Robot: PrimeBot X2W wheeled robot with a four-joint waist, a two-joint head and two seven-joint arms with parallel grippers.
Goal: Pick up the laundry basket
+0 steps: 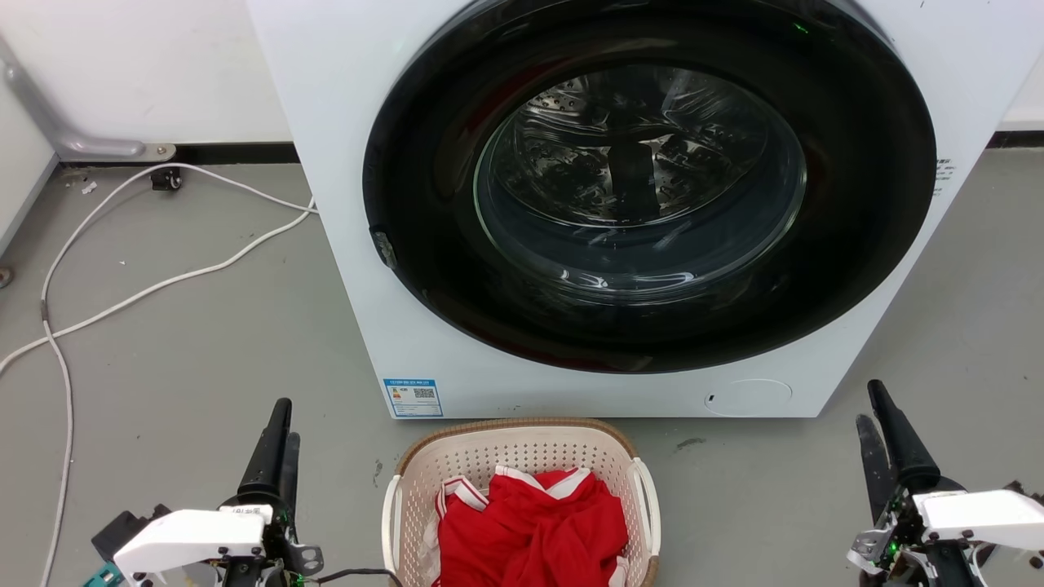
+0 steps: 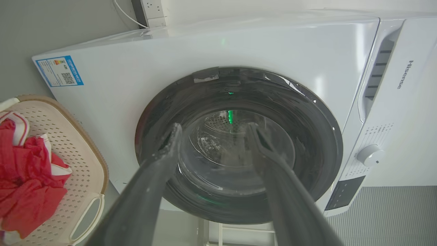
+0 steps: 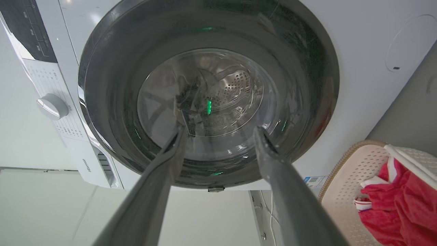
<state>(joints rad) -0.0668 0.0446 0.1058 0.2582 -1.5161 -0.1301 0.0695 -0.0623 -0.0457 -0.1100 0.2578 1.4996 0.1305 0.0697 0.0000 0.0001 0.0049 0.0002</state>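
The laundry basket (image 1: pixel 522 452) is cream-white perforated plastic with a brown woven-look rim and white side handles. It stands on the floor at the bottom centre, just in front of the washing machine, with a red garment (image 1: pixel 530 522) with white trim piled inside. My left gripper (image 1: pixel 284 420) hovers to the basket's left and my right gripper (image 1: pixel 869 403) farther off to its right, both clear of it. In the wrist views the left gripper (image 2: pixel 213 128) and right gripper (image 3: pixel 221 131) are open and empty, pointing at the machine's door. The basket (image 2: pixel 78 153) (image 3: pixel 351 177) sits at each wrist view's edge.
A white front-loading washing machine (image 1: pixel 342 163) with a dark round glass door (image 1: pixel 644 187), closed, rises right behind the basket. A white cable (image 1: pixel 163 285) trails over the grey floor at the left. A grey pipe (image 1: pixel 81 143) runs along the wall at the back left.
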